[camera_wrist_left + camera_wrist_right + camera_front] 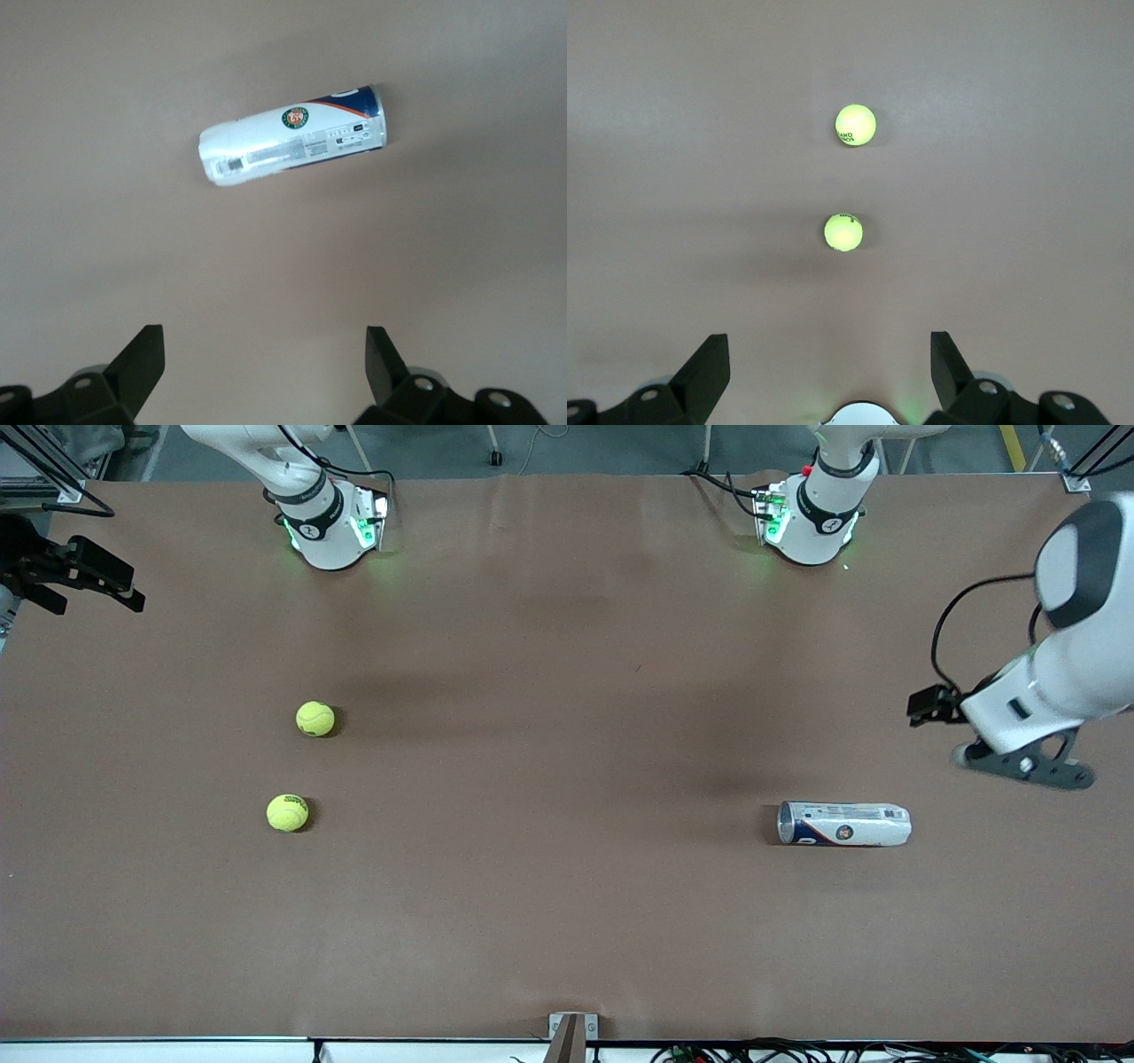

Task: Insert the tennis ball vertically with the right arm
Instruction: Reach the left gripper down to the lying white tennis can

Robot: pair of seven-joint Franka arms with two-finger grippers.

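Front view: the right claw [75, 576] hangs at the right arm's end of the brown worktop [549, 921], over its edge, fingers spread wide and holding nothing; in the right wrist view its two fingertips [709, 363] stand far apart with bare worktop between them. Two tennis balls lie toward that end, well apart from every edge: one tennis ball [315, 718] [843, 232] farther from the front camera, the other ball [288, 812] [856, 125] nearer to it, the two near each other but not touching. A broad stretch of bare worktop runs through the middle. Toward the left arm's end a ball can [843, 824] [292, 146] lies on its side, its open mouth turned toward the balls; what is inside cannot be told. The left claw [1028, 766] hangs over the worktop near that end, opened wide and holding nothing, with the can lying well clear of its fingertips [385, 363] in the left wrist view.
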